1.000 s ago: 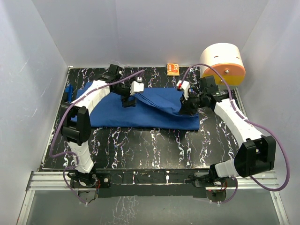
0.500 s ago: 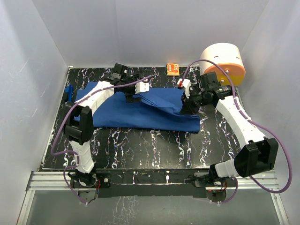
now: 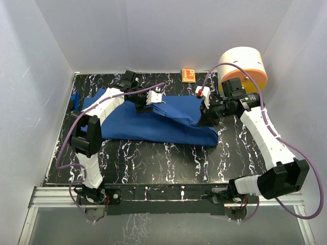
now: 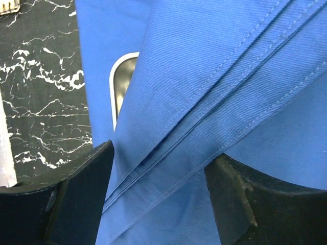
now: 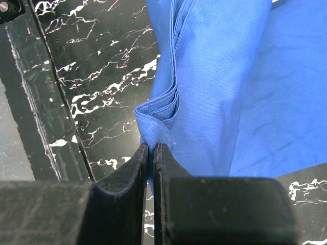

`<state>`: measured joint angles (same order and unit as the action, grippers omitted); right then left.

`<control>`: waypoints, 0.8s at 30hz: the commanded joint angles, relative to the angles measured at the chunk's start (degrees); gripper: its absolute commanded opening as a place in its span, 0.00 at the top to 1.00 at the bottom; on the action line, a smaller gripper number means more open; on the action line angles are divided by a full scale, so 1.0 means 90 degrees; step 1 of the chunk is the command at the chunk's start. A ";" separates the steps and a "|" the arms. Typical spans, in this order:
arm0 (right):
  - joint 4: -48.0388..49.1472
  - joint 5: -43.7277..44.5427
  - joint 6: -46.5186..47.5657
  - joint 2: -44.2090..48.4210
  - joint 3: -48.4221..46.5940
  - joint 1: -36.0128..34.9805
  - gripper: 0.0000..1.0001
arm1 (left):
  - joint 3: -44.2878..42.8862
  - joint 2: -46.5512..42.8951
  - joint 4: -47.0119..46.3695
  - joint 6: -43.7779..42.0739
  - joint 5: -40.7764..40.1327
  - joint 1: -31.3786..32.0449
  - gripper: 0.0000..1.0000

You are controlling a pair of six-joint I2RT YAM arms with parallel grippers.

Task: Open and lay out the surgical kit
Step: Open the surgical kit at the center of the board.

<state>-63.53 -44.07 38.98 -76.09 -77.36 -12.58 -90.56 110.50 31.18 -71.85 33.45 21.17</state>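
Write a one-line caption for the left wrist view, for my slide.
The open left hand straddles a fold of the blue cloth; a corner of the tray shows under it.

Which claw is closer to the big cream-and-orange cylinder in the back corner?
Right. The right gripper pinches the royal-blue cloth wrap just in front and left of the cream-and-orange cylinder; the left gripper straddles a cloth fold much farther left.

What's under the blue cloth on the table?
Only one rounded corner of a shiny steel tray peeks out from under a fold of the blue cloth, in the left wrist view. The rest of it and anything else beneath is covered.
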 commanded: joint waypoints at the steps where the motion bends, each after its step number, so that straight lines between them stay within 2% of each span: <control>1: -0.0489 -0.0284 0.0100 0.0383 -0.0230 0.0041 1.00 | -0.0395 -0.0191 0.0736 -0.0189 0.0665 0.0016 0.35; 5: -0.0505 -0.0260 0.0080 0.0523 -0.0169 0.0041 1.00 | -0.0459 -0.0234 0.0955 -0.0194 0.0704 0.0010 0.51; 12: -0.0624 -0.0162 0.0141 0.0701 -0.0183 0.0044 1.00 | -0.0496 -0.0494 0.1345 -0.0071 0.0631 0.0016 0.70; 14: -0.0639 -0.0108 0.0154 0.0752 -0.0182 0.0046 1.00 | -0.0505 -0.0613 0.1582 -0.0066 0.0551 0.0039 0.85; 15: -0.0666 -0.0083 0.0162 0.0766 -0.0161 0.0042 1.00 | -0.0501 -0.0692 0.1723 -0.0076 0.0452 0.0067 1.00; 18: -0.0755 0.0069 0.0269 0.0805 -0.0043 0.0042 1.00 | -0.0271 -0.1127 0.2050 0.0000 0.0065 0.0226 1.00; 24: -0.1046 0.0567 0.0444 0.0926 0.0217 0.0040 1.00 | 0.0793 -0.2412 0.2794 0.0565 -0.0563 0.0898 1.00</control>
<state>-69.84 -41.74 41.47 -69.93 -76.09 -12.58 -87.59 98.30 46.89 -70.59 30.22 24.47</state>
